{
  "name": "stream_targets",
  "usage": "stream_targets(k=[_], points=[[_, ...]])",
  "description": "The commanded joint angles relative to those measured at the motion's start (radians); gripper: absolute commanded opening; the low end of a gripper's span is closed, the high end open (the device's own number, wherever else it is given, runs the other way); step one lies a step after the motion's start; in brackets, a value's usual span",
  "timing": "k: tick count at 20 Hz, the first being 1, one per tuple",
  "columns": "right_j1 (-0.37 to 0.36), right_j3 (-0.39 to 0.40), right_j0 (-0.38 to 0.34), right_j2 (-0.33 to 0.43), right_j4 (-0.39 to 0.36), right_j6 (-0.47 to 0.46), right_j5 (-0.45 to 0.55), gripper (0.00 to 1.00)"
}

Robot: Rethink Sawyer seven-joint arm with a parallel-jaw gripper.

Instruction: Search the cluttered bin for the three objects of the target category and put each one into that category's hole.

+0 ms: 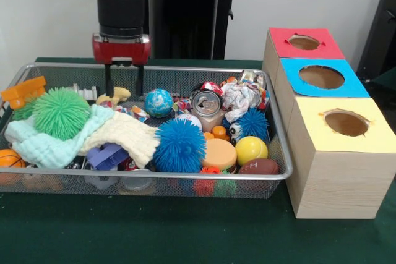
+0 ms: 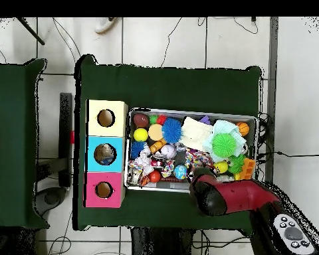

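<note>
The end effector (image 1: 123, 80) hangs open and empty over the bin (image 1: 279, 134); it should descend slowly, straight onto one toy.

No text, brand or number can be read anywhere. The can (image 1: 206, 104) in the wire bin (image 1: 281, 153) (beside the globe ball (image 1: 158, 102)) shows only red markings, too blurred to make out.

green table (image 1: 185, 239), wire bin (image 1: 185, 183) (cluttered), three boxes (image 1: 337, 171)
</note>
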Motion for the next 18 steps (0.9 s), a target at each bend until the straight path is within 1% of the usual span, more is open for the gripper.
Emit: stream_targets(k=[1,5,7,10,12,15,18], points=[[-0.067,0.088,0.01,0.132,0.081,0.014,0.145,1.0],[-0.104,0.093,0.007,0.157,0.142,0.002,0.203,1.0],[-0.097,0.076,0.018,0.149,0.155,0.018,0.204,1.0],[-0.065,0.023,0.036,0.133,0.165,0.028,0.212,1.0],[-0.068,-0.015,0.056,0.123,0.178,0.016,0.252,1.0],[-0.063,-0.058,0.089,0.1,0.194,0.028,0.284,1.0],[-0.005,-0.116,0.109,0.075,0.19,0.049,0.268,1.0]])
